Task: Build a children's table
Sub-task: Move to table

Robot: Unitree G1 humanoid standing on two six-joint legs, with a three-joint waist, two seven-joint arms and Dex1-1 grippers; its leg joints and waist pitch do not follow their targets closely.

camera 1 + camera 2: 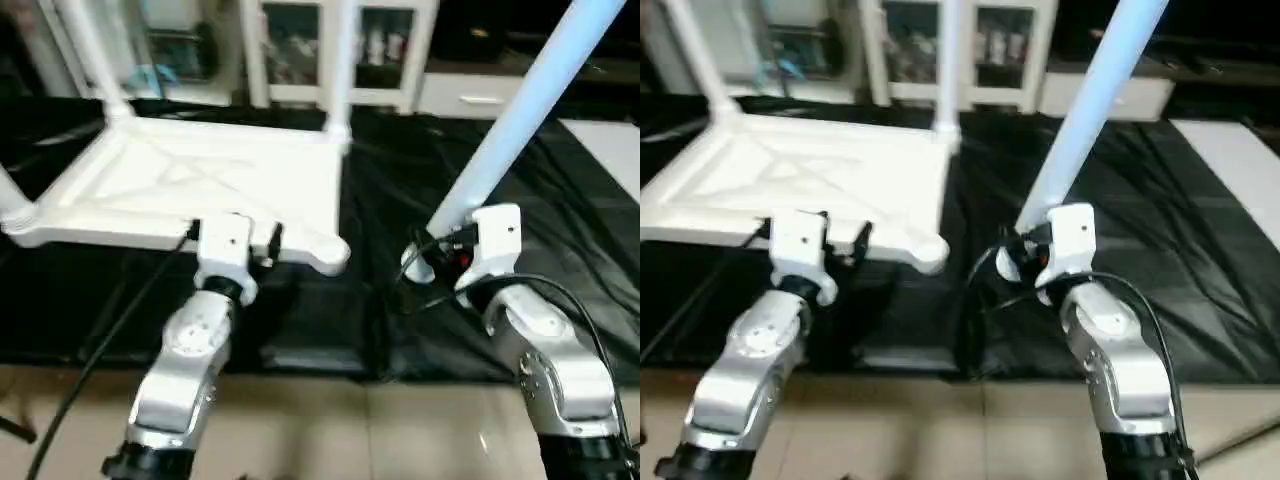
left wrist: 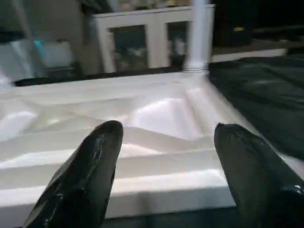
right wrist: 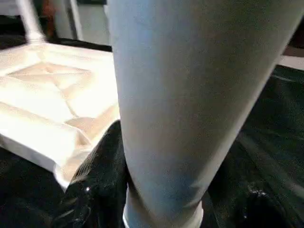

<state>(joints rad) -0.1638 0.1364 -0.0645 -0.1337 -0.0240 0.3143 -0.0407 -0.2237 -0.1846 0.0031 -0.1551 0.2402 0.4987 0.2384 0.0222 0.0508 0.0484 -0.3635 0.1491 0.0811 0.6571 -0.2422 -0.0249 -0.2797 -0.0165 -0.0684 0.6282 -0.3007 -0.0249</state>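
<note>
Left eye view: tabletop (image 1: 200, 190) lies upside down on the black-covered desk (image 1: 560, 250), ribbed underside up, near long edge facing you. Two legs already stand in the far corners, one far left (image 1: 90, 50), one far right (image 1: 338, 70). Near-left corner also carries the base of a leg (image 1: 8, 200), mostly cut off by the frame. Near-right corner socket (image 1: 325, 255) looks empty, so this is the last-leg step.

Fourth leg (image 1: 520, 120) is in your right tool (image 1: 440, 258), fingers closed round its lower end, tube tilted up and away to the right. Right wrist view confirms a black finger (image 3: 95, 180) pressed against the tube. Leg's bottom end sits off to the right of the open socket, apart from it, above the black cover.

Left tool (image 1: 235, 240) sits at the tabletop's near edge, just left of the empty socket. Left wrist view shows both fingers (image 2: 80, 180) spread wide with the rim between them, not clamped; contact unclear.

Next, as I judge it: bring the leg upright, carry its lower end left over the socket, line it up, then push down. You'll likely want the left tool to grip the rim so the tabletop doesn't slide or tip. Risk: going in tilted and jamming.
</note>
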